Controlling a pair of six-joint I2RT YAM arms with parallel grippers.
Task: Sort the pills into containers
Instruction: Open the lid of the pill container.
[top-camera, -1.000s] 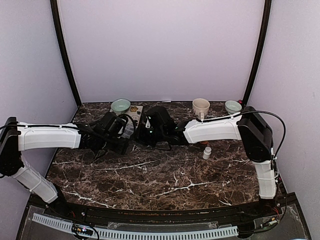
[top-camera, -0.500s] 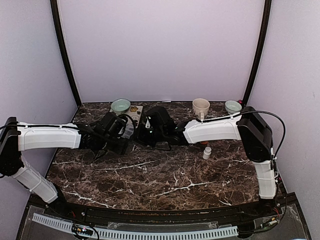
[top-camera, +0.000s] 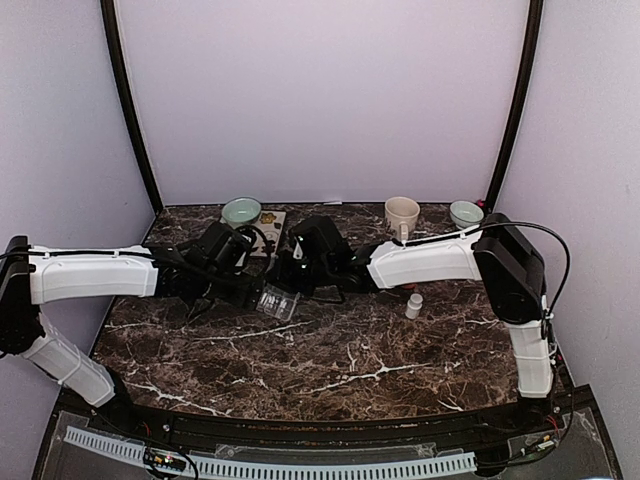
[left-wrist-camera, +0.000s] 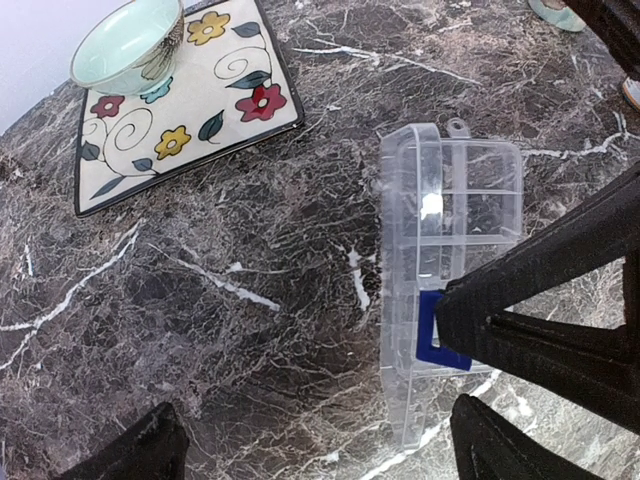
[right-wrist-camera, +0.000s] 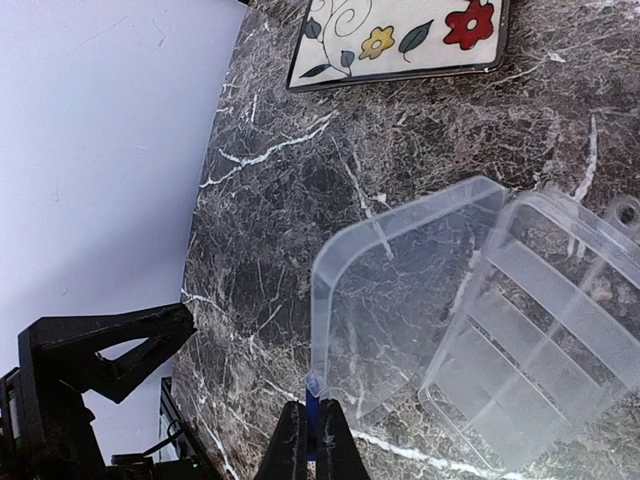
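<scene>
Clear plastic is our concern: the pill organizer (left-wrist-camera: 445, 230) hangs in the air above the marble table (left-wrist-camera: 200, 300) between the two arms, near the flowered tile (left-wrist-camera: 190, 110). Our right gripper (right-wrist-camera: 312, 445) is pinched tight on the blue latch tab (right-wrist-camera: 314, 405) and holds the lid (right-wrist-camera: 400, 270) raised at a slant over the cells (right-wrist-camera: 545, 340). Our left gripper (left-wrist-camera: 320, 445) hovers by the organizer with fingers spread wide, grasping nothing. We judge the step to be opening the lid fully. To do it well we should swing the tab in an arc about the hinge (right-wrist-camera: 468, 290) rather than pull straight, and steady the organizer with the left fingers so it neither swings nor tips.
</scene>
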